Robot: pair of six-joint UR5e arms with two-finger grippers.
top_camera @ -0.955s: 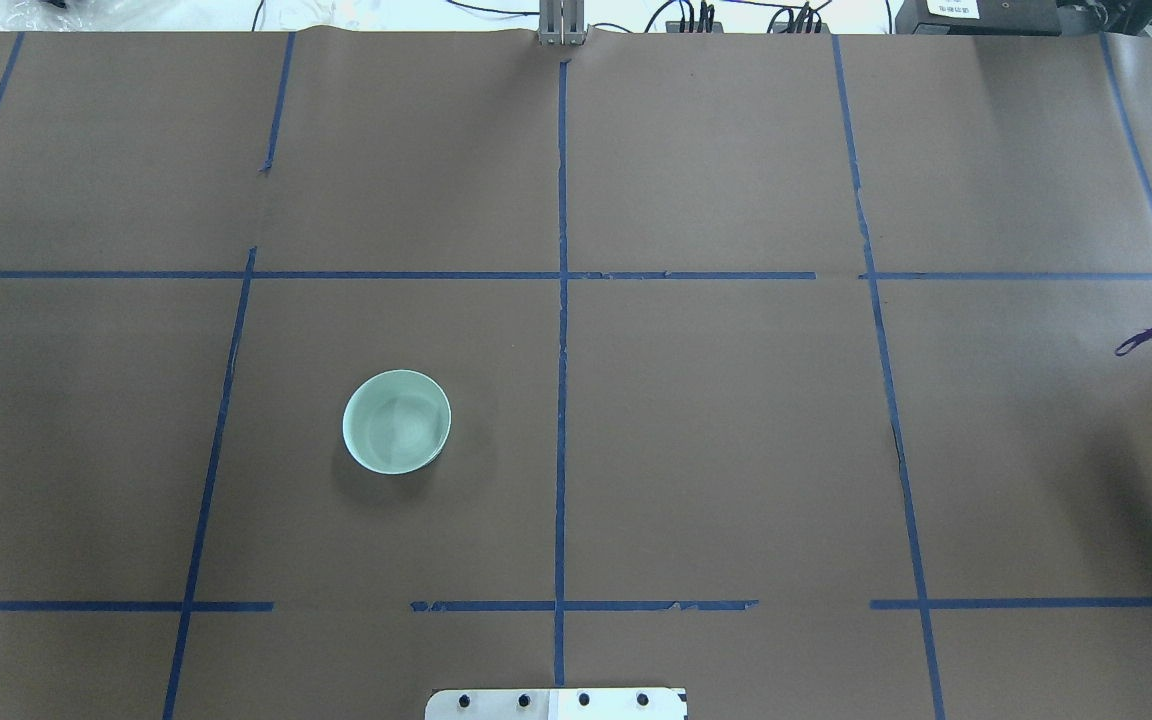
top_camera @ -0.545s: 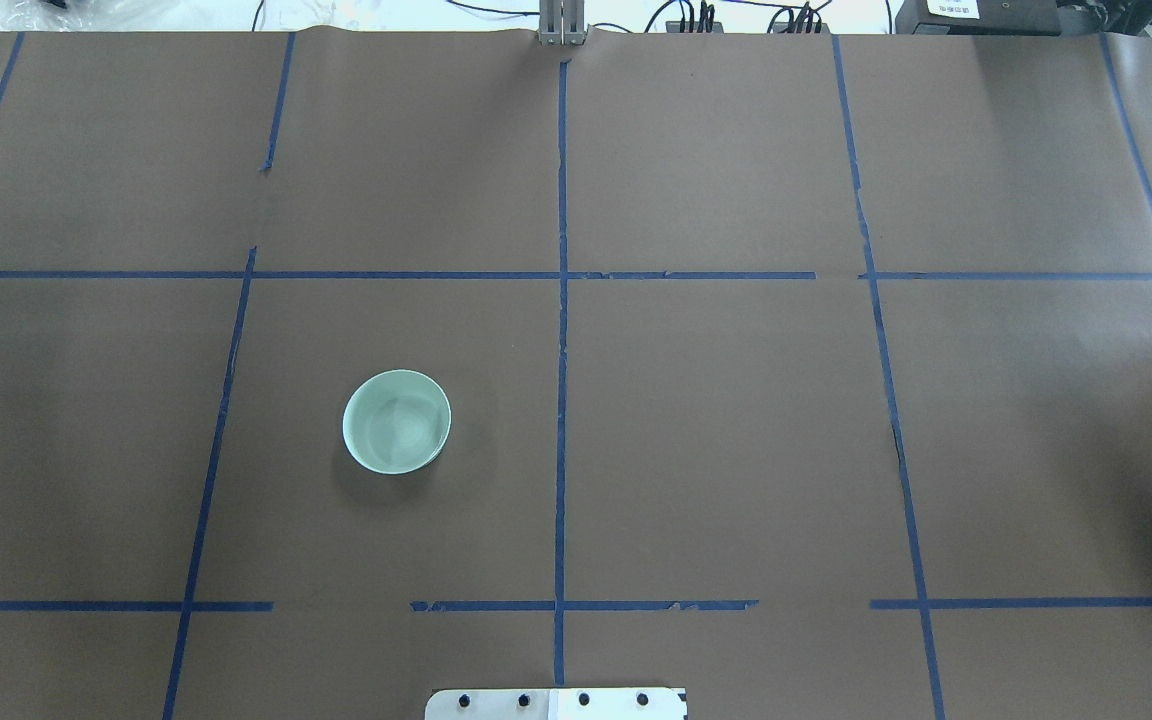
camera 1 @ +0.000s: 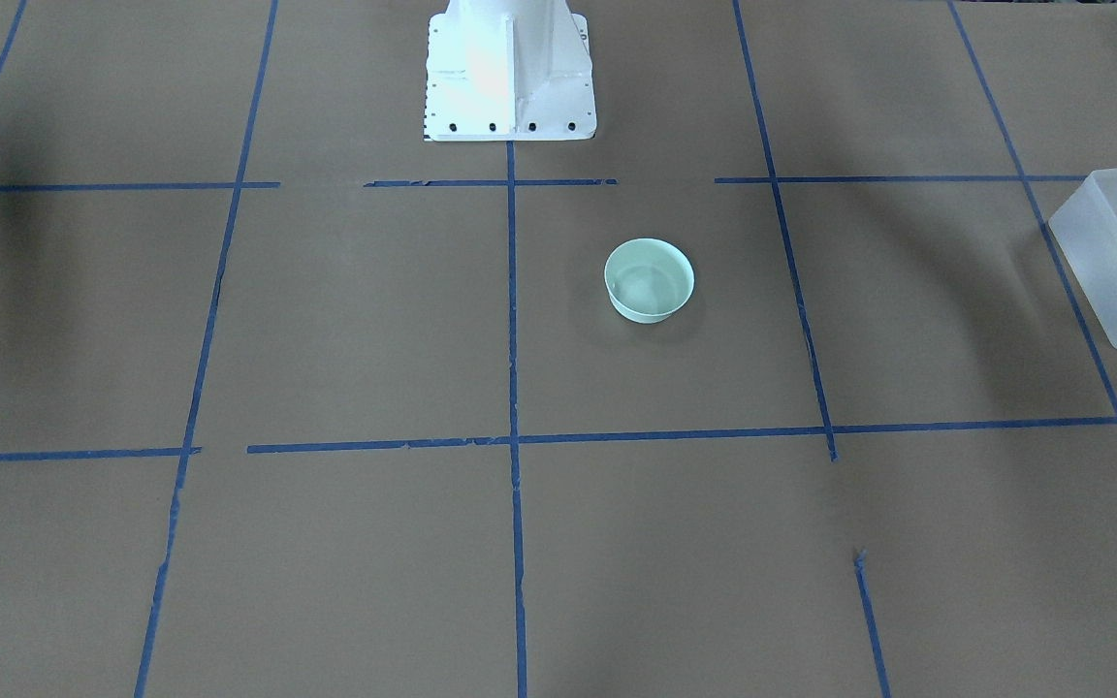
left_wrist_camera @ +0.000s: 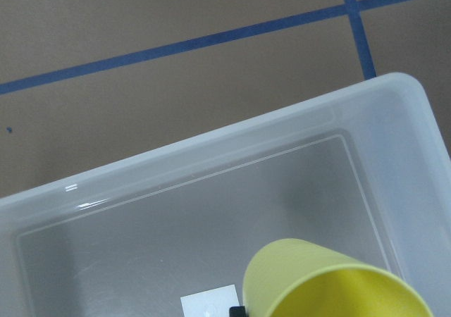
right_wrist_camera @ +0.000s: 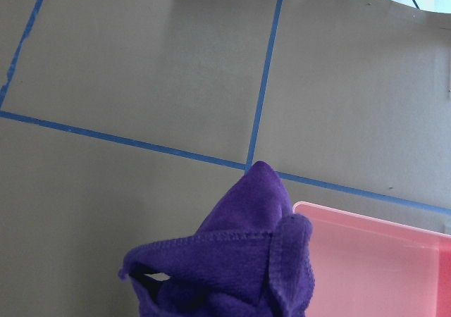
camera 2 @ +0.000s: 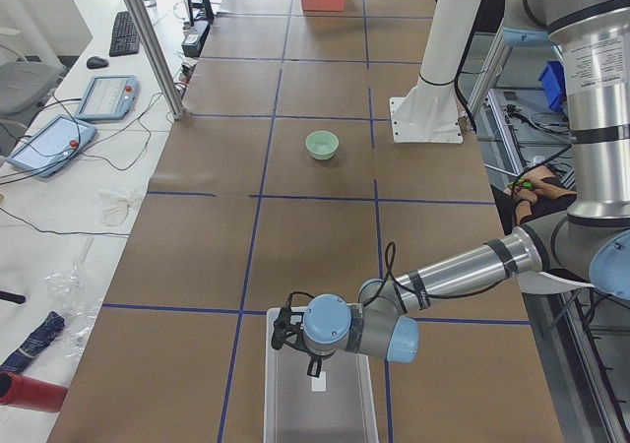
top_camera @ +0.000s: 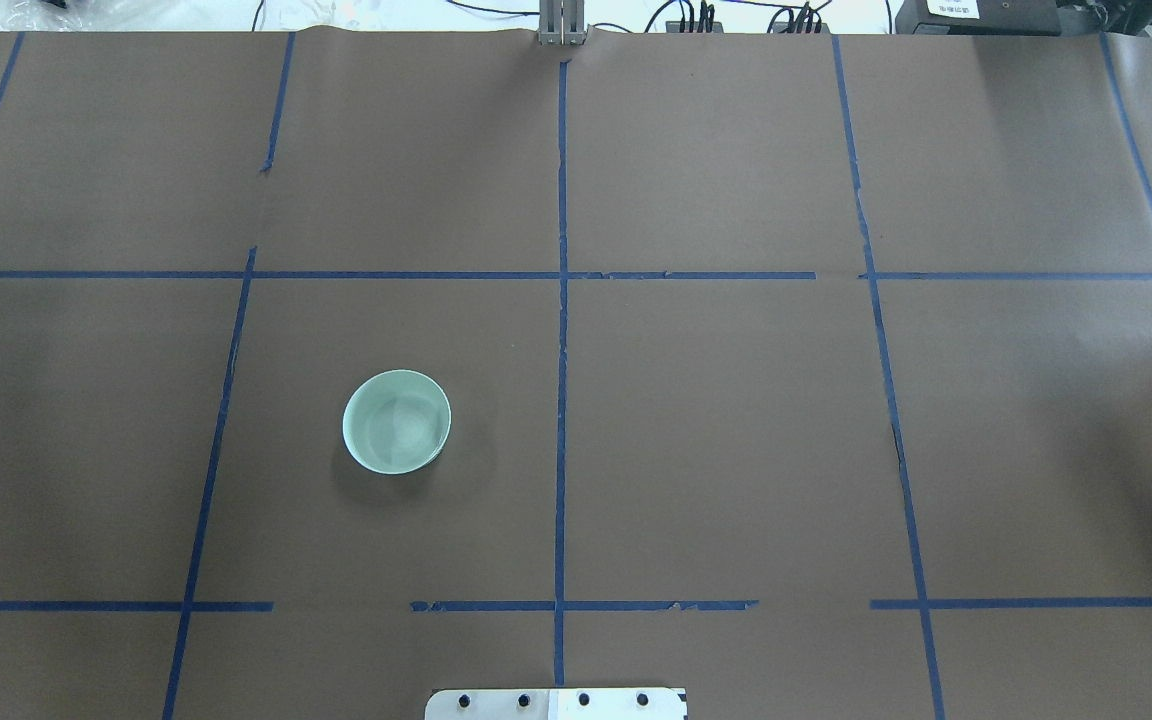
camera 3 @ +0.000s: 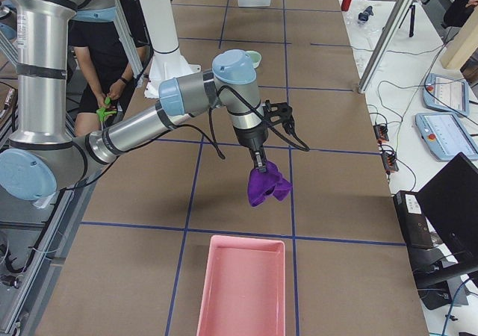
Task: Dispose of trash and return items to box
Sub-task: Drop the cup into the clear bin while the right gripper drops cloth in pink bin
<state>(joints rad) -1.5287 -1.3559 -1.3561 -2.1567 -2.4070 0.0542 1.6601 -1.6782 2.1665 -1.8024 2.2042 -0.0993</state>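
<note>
Left tool [camera 2: 313, 366] hangs low, right tool [camera 3: 258, 159] higher, both pointing down.

The surface [top_camera: 736, 430] under me is matt brown paper, ruled into a grid by dark blue tape lines [top_camera: 561, 400]. The low round plastic bowl [top_camera: 396, 421] is pale mint green. The tapered plastic cup [left_wrist_camera: 310, 278] is bright yellow against the frosted, translucent white of the rectangular plastic bin [left_wrist_camera: 211, 155]. The bunched cloth [camera 3: 267, 187] is deep purple and the rectangular tray [camera 3: 240, 291] salmon pink. My arms [camera 3: 134, 131] are silver with pale blue joint caps, my base [camera 1: 508, 68] white.

Brown table [top_camera: 736, 450], blue tape grid [top_camera: 561, 400]
</note>
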